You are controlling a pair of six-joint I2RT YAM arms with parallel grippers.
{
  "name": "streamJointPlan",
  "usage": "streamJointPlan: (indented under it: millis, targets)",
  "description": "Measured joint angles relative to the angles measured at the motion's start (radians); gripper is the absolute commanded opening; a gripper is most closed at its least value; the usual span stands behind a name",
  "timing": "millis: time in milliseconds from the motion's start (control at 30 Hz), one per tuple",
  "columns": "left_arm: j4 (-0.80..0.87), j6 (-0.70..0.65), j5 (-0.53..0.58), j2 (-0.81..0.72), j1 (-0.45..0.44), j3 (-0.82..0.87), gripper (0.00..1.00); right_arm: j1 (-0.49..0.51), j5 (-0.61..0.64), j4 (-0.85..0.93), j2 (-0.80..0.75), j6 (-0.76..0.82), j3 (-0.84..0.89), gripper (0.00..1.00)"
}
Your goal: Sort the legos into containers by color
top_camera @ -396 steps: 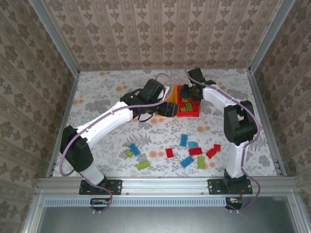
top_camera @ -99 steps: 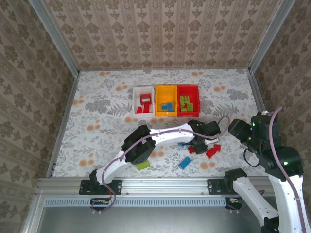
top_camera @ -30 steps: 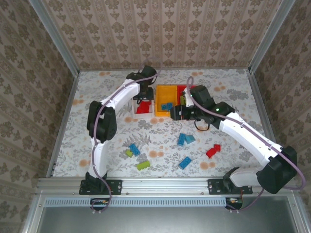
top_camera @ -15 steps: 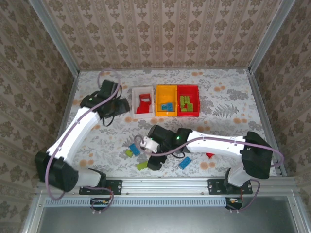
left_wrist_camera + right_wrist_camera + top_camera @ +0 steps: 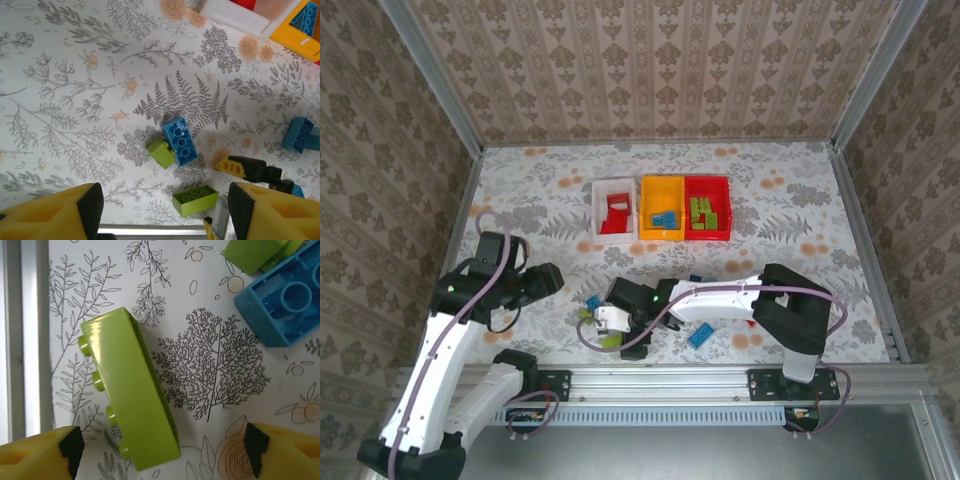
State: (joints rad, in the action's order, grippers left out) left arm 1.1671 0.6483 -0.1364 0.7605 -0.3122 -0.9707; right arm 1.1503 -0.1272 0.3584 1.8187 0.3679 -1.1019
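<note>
Three containers stand side by side at the back: a white bin (image 5: 597, 205) with red legos, a yellow-orange bin (image 5: 662, 188) with blue ones, and a red bin (image 5: 708, 184) with lime ones. Loose legos lie near the front: a long lime brick (image 5: 608, 342) (image 5: 195, 200) (image 5: 130, 410), a blue brick (image 5: 592, 302) (image 5: 180, 141) (image 5: 280, 305) and a small lime brick (image 5: 585, 315) (image 5: 161, 153). My right gripper (image 5: 625, 335) (image 5: 161, 452) is open, low over the long lime brick, which lies between its fingers. My left gripper (image 5: 552, 277) (image 5: 162, 210) hangs open and empty, higher, to the left of these bricks.
Other blue bricks (image 5: 700, 337) (image 5: 299, 134) lie to the right under my right arm. The metal front rail (image 5: 20, 340) (image 5: 150, 231) runs right beside the long lime brick. Patterned walls close in the table.
My left arm has pulled back toward the near left. My right gripper has come down closer to the long lime brick at the front edge, with its jaws spread much wider.
</note>
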Motion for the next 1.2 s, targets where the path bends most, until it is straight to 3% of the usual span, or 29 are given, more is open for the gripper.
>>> streamJointPlan:
  millis: [200, 533, 767, 933, 1067, 1200]
  targets:
    - [0.023, -0.008, 0.0, 0.004, 0.006, 0.003, 0.69, 0.02, 0.02, -0.032, 0.054, 0.02, -0.047, 0.8]
    - [0.019, -0.021, -0.021, 0.006, 0.006, 0.005, 0.68, 0.045, 0.046, -0.048, 0.109, 0.006, -0.091, 0.3]
    - [-0.018, -0.041, -0.069, 0.005, 0.007, 0.008, 0.68, 0.021, 0.076, -0.039, 0.092, -0.04, -0.092, 0.19]
    - [-0.118, -0.05, -0.141, 0.037, -0.025, 0.006, 0.67, -0.111, 0.098, -0.031, -0.07, -0.104, -0.052, 0.2]
    - [-0.217, -0.054, -0.153, 0.141, -0.143, -0.043, 0.67, -0.311, 0.108, -0.042, -0.264, -0.191, -0.018, 0.21]
    - [-0.323, -0.073, -0.13, 0.314, -0.288, -0.147, 0.67, -0.51, 0.136, -0.058, -0.328, -0.303, -0.018, 0.21]
